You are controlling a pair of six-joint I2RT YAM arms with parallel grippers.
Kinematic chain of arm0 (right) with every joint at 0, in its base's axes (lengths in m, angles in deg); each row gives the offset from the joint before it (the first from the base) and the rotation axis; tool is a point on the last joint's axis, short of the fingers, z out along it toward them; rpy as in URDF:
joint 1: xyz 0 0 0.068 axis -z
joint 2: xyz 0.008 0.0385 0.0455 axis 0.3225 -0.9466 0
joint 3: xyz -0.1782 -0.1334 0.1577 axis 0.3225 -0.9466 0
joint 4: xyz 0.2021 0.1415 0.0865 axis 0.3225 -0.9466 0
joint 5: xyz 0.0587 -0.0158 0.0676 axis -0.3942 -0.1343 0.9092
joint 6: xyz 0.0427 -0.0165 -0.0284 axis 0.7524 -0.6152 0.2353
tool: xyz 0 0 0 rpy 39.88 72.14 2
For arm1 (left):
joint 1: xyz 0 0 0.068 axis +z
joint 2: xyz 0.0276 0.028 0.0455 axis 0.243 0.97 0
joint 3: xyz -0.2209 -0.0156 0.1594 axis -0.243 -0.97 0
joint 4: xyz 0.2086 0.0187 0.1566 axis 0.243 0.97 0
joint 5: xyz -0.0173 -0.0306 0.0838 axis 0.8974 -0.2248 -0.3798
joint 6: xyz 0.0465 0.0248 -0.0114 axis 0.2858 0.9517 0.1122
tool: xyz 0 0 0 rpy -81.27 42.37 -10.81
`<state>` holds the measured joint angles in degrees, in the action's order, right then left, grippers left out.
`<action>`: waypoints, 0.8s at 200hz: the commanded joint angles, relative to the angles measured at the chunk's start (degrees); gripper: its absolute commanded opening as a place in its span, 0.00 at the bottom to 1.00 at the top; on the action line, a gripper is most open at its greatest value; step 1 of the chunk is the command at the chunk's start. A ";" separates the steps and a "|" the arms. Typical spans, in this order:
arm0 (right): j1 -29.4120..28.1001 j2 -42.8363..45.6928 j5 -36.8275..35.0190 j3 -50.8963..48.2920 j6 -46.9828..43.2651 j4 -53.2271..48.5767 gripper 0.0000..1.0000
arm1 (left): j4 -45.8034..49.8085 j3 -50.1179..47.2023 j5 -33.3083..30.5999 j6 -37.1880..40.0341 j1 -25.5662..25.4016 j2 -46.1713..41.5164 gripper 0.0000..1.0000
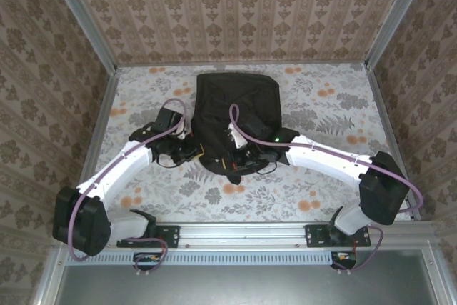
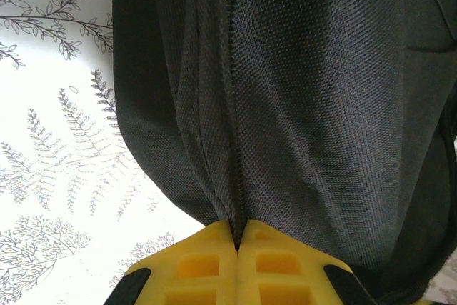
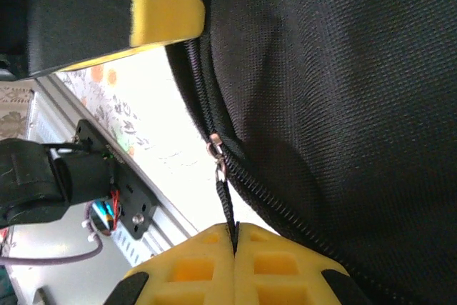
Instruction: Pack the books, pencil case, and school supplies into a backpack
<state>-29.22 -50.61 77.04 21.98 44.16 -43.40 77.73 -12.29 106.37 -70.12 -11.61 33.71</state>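
The black backpack (image 1: 237, 105) lies flat in the middle of the table, its near end between my two arms. My left gripper (image 1: 201, 151) is at its near left edge; in the left wrist view the yellow fingers (image 2: 207, 262) are shut on the backpack's (image 2: 321, 105) fabric along the zip seam (image 2: 232, 141). My right gripper (image 1: 239, 158) is at the near edge; its yellow fingers (image 3: 271, 262) are shut on the black zip pull (image 3: 228, 208) hanging from the metal slider (image 3: 214, 149). Books, pencil case and school supplies are out of view.
A floral tablecloth (image 1: 321, 176) covers the table around the backpack. A metal rail (image 1: 243, 232) carrying both arm bases runs along the near edge. Wallpapered walls (image 1: 43, 69) with metal frame posts close in the left, right and far sides.
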 commanded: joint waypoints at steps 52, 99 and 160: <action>2.41 -10.28 15.00 14.92 8.85 -17.76 0.00 | 3.37 2.93 -14.16 2.85 -3.77 0.45 0.00; 6.05 -14.36 17.74 17.34 6.70 -22.47 0.00 | 4.68 3.37 -16.03 4.79 -3.78 -1.10 0.00; 7.75 -13.12 21.46 15.65 10.81 -18.49 0.00 | 4.44 3.59 -16.31 5.95 -4.44 -0.23 0.00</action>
<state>-21.85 -64.88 95.14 37.87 51.20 -59.94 80.49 -10.17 95.53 -66.45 -16.16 33.71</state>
